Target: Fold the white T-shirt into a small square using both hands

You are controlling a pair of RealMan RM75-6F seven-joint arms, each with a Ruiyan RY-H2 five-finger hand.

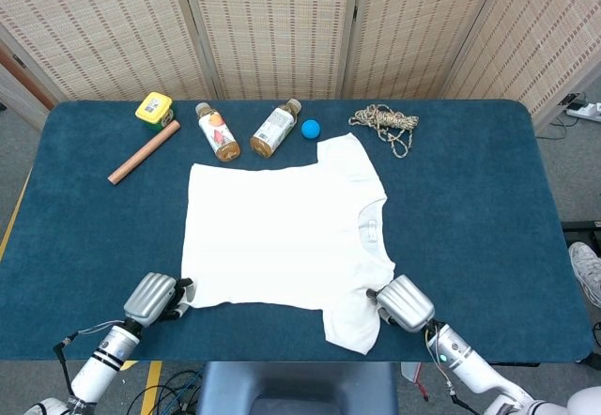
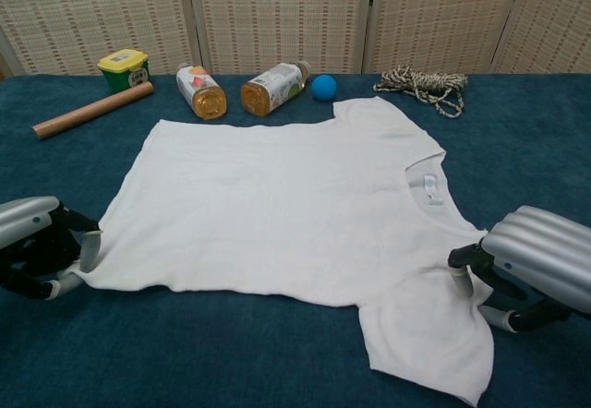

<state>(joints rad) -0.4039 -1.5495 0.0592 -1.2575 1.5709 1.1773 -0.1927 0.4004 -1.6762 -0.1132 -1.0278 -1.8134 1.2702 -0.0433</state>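
No fold is made yet: the white T-shirt [image 2: 286, 205] lies flat between the hands, its hem corner pinched by the left robot hand [image 2: 42, 258], its near sleeve grasped by the right robot hand [image 2: 517, 270].

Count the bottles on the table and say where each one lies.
2. Both lie on their sides behind the T-shirt: the left bottle near the wooden rod, the right bottle beside the blue ball.

The left hand [image 2: 42, 246] pinches the T-shirt [image 2: 295, 205] hem. Chest view crops both hands; bottle [image 1: 217, 131] labels are unreadable.
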